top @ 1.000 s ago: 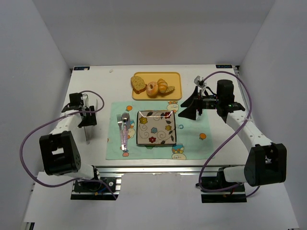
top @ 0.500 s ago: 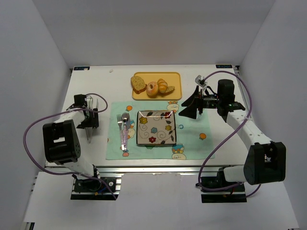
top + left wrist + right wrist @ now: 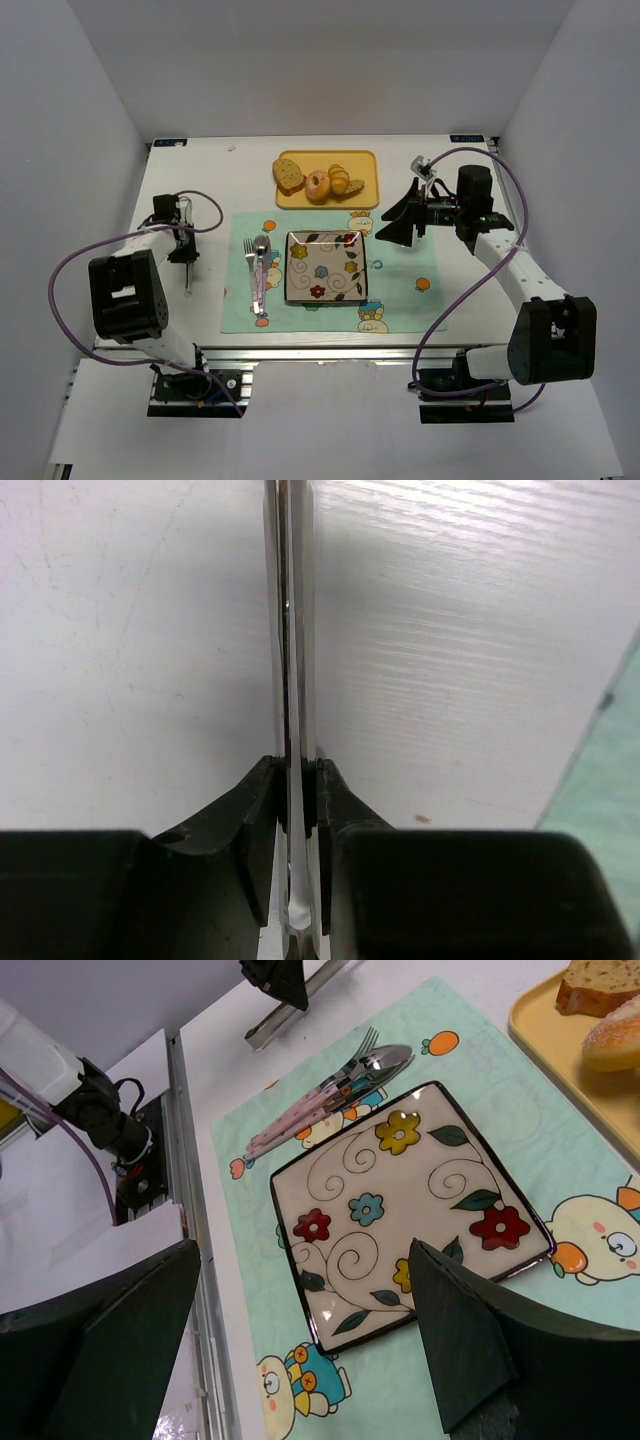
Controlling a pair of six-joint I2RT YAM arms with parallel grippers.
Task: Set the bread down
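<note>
Fingers of the right arm (image 3: 470,1360) are spread wide, empty, and have backed off a little. Left fingers (image 3: 250,820) pinch a pair of metal tongs. The bread (image 3: 353,188) still sits on the yellow tray (image 3: 365,160), not picked up.

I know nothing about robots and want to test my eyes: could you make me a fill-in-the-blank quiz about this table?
1. The small bread slice lies on the yellow ____.
2. The flowered plate is ____.
3. Seen from above, the fork and spoon lie to the plate's ____.
4. The left arm has its jaws shut on a pair of metal tongs, while the right arm has its jaws ____.

Missing words: tray; empty; left; open.
</note>
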